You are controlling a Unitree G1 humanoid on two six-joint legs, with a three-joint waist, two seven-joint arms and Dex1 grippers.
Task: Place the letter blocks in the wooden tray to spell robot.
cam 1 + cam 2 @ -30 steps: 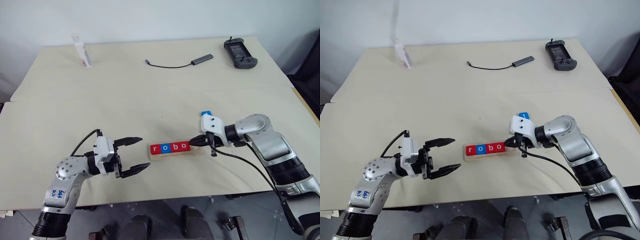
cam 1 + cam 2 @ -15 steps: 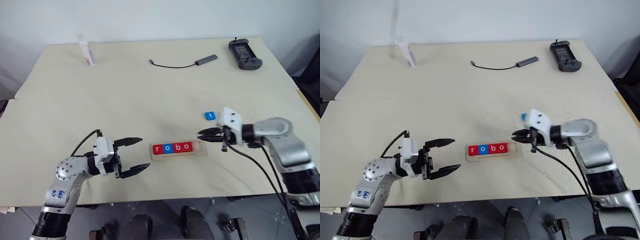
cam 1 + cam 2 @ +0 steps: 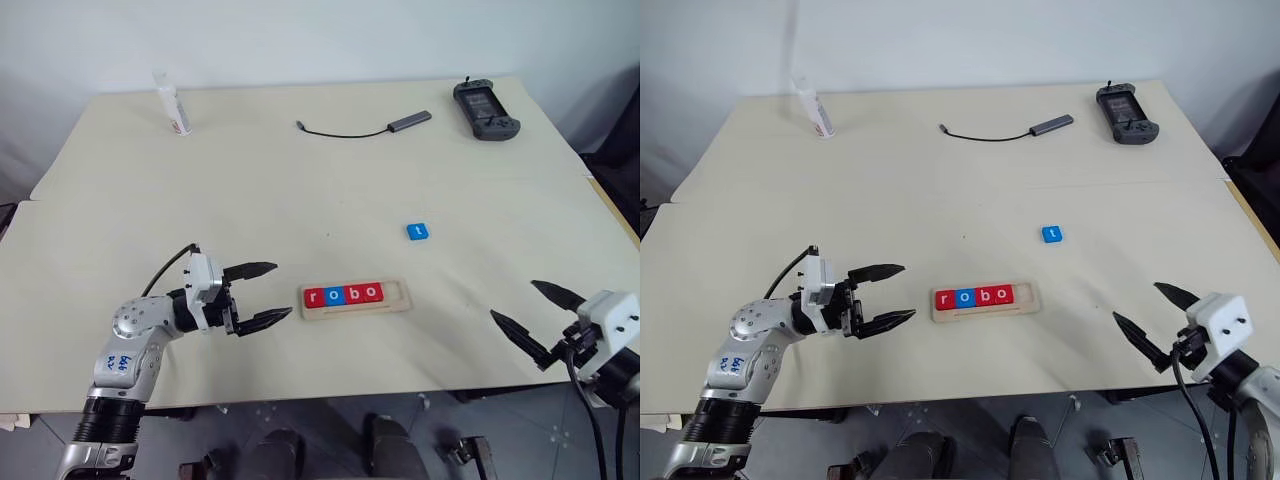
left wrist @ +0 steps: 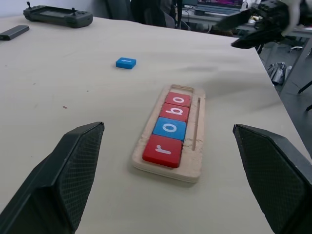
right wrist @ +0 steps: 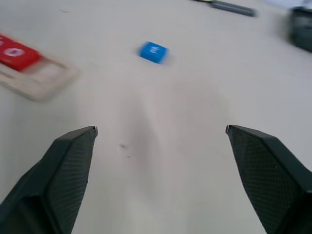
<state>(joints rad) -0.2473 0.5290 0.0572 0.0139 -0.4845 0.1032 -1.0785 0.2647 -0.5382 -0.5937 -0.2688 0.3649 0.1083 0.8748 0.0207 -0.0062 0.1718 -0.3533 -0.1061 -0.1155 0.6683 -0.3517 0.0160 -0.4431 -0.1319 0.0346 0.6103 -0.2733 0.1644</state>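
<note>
Gaping empty: right gripper (image 3: 536, 319)

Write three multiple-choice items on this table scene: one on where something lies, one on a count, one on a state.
1. Where is the blue t block?
A. in the tray
B. on the table beyond the tray
C. in a gripper

2. How many blocks sit in the wooden tray?
A. three
B. four
C. five

3. How is the right gripper?
A. open and empty
B. shut on a block
C. shut on the cable

Key: 1 B, it lies alone on the bare table; 2 B, r, o, b, o fill four places; 3 A, its fingers spread with nothing between.
</note>
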